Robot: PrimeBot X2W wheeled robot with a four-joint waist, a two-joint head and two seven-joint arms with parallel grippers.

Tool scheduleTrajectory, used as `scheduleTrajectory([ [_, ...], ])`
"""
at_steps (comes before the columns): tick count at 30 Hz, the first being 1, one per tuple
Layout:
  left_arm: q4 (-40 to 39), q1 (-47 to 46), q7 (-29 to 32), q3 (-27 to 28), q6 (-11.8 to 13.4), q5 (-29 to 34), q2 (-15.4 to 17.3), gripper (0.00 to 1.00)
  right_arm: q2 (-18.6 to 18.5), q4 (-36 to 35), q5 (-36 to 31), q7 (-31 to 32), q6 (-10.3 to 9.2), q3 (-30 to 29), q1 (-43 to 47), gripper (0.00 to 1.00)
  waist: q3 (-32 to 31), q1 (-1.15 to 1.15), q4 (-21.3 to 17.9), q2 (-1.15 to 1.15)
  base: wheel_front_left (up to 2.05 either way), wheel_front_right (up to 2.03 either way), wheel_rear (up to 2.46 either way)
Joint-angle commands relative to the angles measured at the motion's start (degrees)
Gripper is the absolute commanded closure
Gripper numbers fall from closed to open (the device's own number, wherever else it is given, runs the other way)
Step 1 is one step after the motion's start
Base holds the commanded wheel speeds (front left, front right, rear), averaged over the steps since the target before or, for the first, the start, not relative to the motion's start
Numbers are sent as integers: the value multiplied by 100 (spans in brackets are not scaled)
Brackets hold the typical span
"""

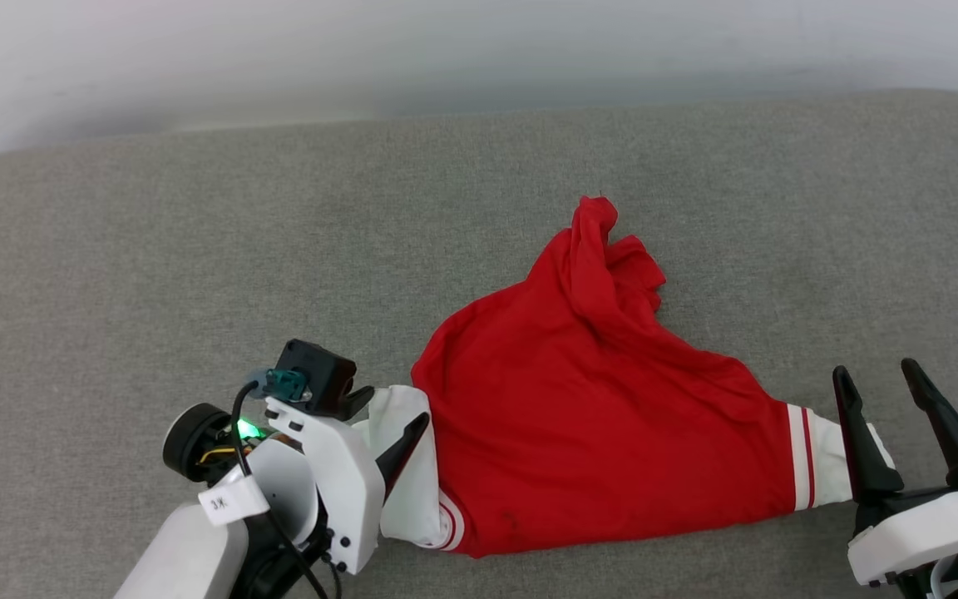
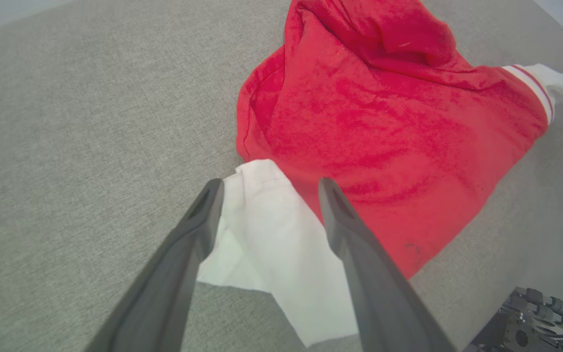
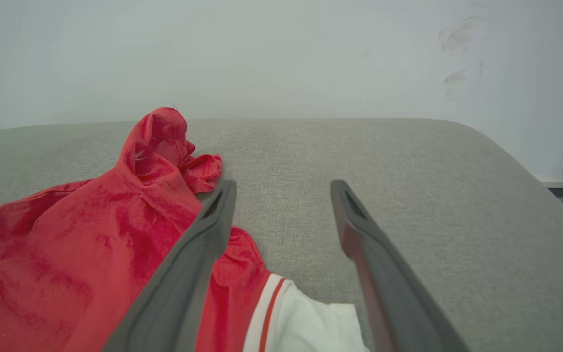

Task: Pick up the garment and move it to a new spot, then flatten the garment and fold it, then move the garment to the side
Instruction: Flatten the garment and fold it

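Wall (image 1: 362,50), pale and plain, stands at the back of the head view, and a big grey pad (image 1: 196,249) lies in front of it. The garment (image 1: 579,416) lies on the pad, a bit right of the middle and near the front edge. It is red and crumpled, with one bunched-up end poking toward the wall. A white sleeve sticks out at each side. The right sleeve (image 1: 830,470) has red and white stripes (image 1: 803,457) where it meets the red part. The left gripper (image 1: 399,403) is at the left sleeve (image 1: 417,499), with its two dark fingers spread wide, one on each side of the white cloth. I cannot tell if they touch it. The right gripper (image 1: 874,367) is at the right sleeve, fingers wide too, and holds nothing. In the left wrist view, the two fingers stand far apart. The white sleeve lies between them on the pad, with the red body just past it. In the right wrist view, the two fingers are wide apart as well. The finger on that view's left crosses in front of the red cloth, and the white sleeve with its stripes lies low between the fingers. Bare grey pad shows between the fingertips, and the pale wall rises behind.
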Motion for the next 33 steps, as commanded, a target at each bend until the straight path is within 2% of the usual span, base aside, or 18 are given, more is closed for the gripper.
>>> scheduleTrajectory([
  [1, 27, -79, 97, -26, -17, -59, 85, 0, 34, 34, -47, 0, -2, 15, -65, 0, 78, 0, -29, 0, 0, 0, 0],
  [6, 163, -291, 323, -198, -31, 54, 310, 0, 83, 145, -94, -63, -2, 41, -149, 0, 252, 0, -54, 0, 0, 0, 0],
  [13, 411, -460, 400, -410, -40, 6, 255, 0, 125, 227, -122, -125, -2, 96, -233, 0, 395, 0, -49, 0, 0, 0, 0],
  [14, 424, -496, 379, -467, -42, -21, 240, 60, 125, 235, -120, -126, -2, 107, -247, 0, 407, 0, -42, 0, 0, 0, 0],
  [15, 421, -556, 277, -456, -41, -64, 184, 100, 119, 249, -100, -102, -2, 129, -261, 0, 418, 0, -34, 0, 0, 0, 0],
  [23, 417, -577, -737, -147, 107, -46, 59, 100, 4, 402, -101, 109, -3, 195, -172, 0, 272, 0, 168, 0, 0, 0, 0],
  [29, 173, -204, -1549, 410, 536, -30, 109, 100, -41, 376, -84, 235, -3, 137, -70, 0, 50, 0, 439, 0, 0, 0, 0],
  [33, 59, 441, -1814, 740, 854, -190, 94, 100, -25, 385, -63, 296, -2, 127, 15, 0, -102, 0, 593, 0, 0, 0, 0],
])
